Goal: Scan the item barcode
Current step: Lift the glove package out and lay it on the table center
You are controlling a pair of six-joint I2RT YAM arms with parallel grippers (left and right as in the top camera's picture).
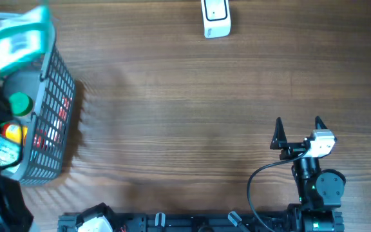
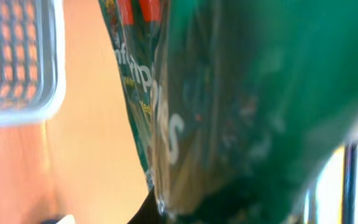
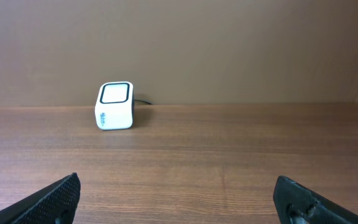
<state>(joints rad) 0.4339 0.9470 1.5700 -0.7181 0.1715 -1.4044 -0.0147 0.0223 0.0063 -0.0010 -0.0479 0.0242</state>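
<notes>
Overhead: green bag (image 1: 15, 38) is raised over the far end of the basket (image 1: 57, 122), blurred. Scanner (image 1: 216, 18) sits at the far table (image 1: 172, 116) edge, well apart. Right gripper (image 1: 299, 121) is spread wide, holding nothing.
Left wrist: bag fills the frame. Left gripper is clamped on it, fingers hidden.
Right wrist: scanner ahead, upright.

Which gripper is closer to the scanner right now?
Right. The right gripper sits open, with the scanner ahead of it, slightly to its left. The left gripper, hidden by the green packet it holds, is above the basket at the far left, farther off.
</notes>
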